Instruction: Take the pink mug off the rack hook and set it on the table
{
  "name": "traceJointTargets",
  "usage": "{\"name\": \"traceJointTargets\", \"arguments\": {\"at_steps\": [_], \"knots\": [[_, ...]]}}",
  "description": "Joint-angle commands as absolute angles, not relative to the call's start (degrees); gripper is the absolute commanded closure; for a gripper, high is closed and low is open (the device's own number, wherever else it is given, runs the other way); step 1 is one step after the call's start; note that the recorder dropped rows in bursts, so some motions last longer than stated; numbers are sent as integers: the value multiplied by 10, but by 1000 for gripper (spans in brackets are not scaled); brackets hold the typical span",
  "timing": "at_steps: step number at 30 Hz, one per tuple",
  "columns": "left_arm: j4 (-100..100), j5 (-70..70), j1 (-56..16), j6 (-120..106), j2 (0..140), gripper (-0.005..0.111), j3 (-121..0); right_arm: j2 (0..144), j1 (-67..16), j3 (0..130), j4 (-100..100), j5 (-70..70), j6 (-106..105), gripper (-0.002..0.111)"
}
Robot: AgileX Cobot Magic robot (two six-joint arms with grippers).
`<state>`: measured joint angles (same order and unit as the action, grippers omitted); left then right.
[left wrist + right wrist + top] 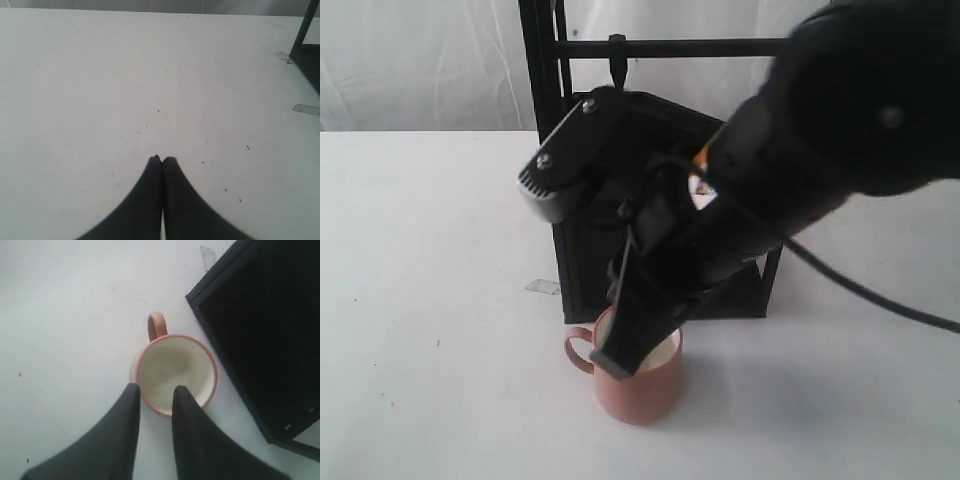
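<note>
The pink mug (pixel 642 388) stands upright on the white table (pixel 430 300), just in front of the black rack (pixel 665 290), its handle (pixel 578 350) pointing left. The rack hook (pixel 617 58) on the top crossbar is bare. My right gripper (pixel 620 362) hangs over the mug's rim, open. In the right wrist view one finger (pixel 131 395) is outside the mug (pixel 175 367) and the other finger (pixel 182 397) is above its cream inside, with a wide gap around the wall. My left gripper (pixel 162 160) is shut and empty over bare table (pixel 100 75).
The rack's dark lower shelf (pixel 260 330) lies close beside the mug. Bits of clear tape (pixel 542 286) lie on the table by the rack's foot (pixel 306 108). My right arm (pixel 840 120) blocks much of the rack in the exterior view.
</note>
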<state>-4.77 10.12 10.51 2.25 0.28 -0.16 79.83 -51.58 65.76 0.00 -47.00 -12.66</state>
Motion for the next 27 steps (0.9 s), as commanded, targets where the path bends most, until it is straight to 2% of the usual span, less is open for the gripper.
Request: {"name": "traceJointTargets", "arguments": {"at_steps": [1, 5, 12, 16, 19, 22, 27], "knots": [[-49, 103, 107, 26, 0, 107, 0, 704, -514, 566, 3, -414, -55, 96], [-49, 103, 107, 26, 0, 107, 0, 631, -514, 443, -10, -345, -4, 108], [-49, 103, 107, 26, 0, 107, 0, 507, -514, 312, -116, -311, 166, 108], [-49, 103, 107, 26, 0, 107, 0, 438, -507, 322, -340, -378, 362, 108], [-49, 103, 107, 26, 0, 107, 0, 425, -481, 358, -514, -540, 482, 108], [-49, 103, 107, 26, 0, 107, 0, 425, -439, 391, -597, -609, 438, 108], [-49, 103, 107, 26, 0, 107, 0, 456, -343, 413, -586, -622, 326, 108]]}}
